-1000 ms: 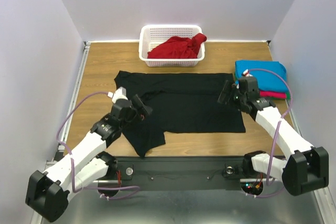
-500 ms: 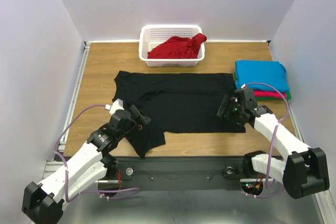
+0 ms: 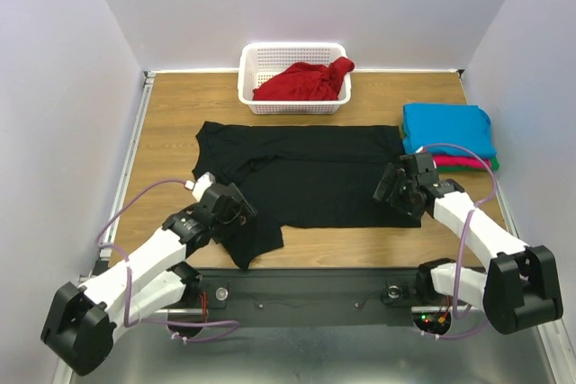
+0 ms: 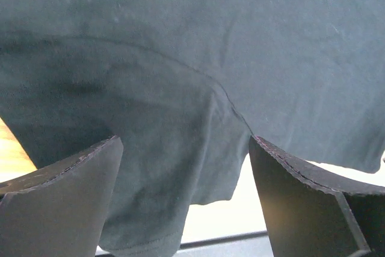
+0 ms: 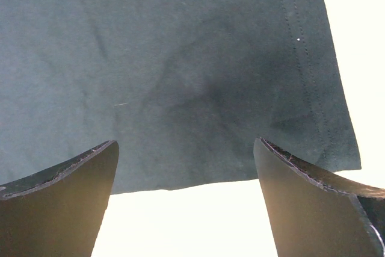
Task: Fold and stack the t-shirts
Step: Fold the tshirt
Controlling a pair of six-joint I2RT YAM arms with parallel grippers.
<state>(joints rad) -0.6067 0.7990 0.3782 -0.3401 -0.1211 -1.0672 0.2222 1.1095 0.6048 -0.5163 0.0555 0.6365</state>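
In the top view, the left arm lies low from its base at 7 o'clock, forearm aimed toward 1 o'clock. The left gripper (image 3: 236, 209) sits over the near-left sleeve of the black t-shirt (image 3: 315, 177), its jaws spread wide and clamping nothing. The right arm runs from its base at 5 o'clock toward 11 o'clock, bent at the elbow. The right gripper (image 3: 393, 188), equally wide open, is over the shirt's near-right corner. The black t-shirt is spread flat across the middle of the table (image 3: 171, 114), collar end at 9 o'clock and hem at 3 o'clock. One sleeve points to 6 o'clock beside the left gripper. At 12 o'clock the basket (image 3: 292, 105) holds the red t-shirt (image 3: 306, 81). At 2 o'clock from the black shirt a folded turquoise-blue t-shirt (image 3: 447, 128) tops a pink-red t-shirt (image 3: 459, 162) and a green t-shirt (image 3: 486, 165). In the left wrist view, the left gripper (image 4: 183, 148) is parted, its dark fingers (image 4: 66, 203) at 7 and 5 o'clock. The black t-shirt (image 4: 210, 40) fills the space from 12 o'clock down between them, a seam curving across it. Whether the tips touch the cloth I cannot tell. In the right wrist view, the right gripper (image 5: 185, 145) is likewise agape, fingers (image 5: 307, 203) low on either side. The black t-shirt (image 5: 180, 58) covers the upper frame; its stitched hem runs down the 3 o'clock side and its edge ends between the fingers, with bright table (image 5: 180, 221) at 6 o'clock.
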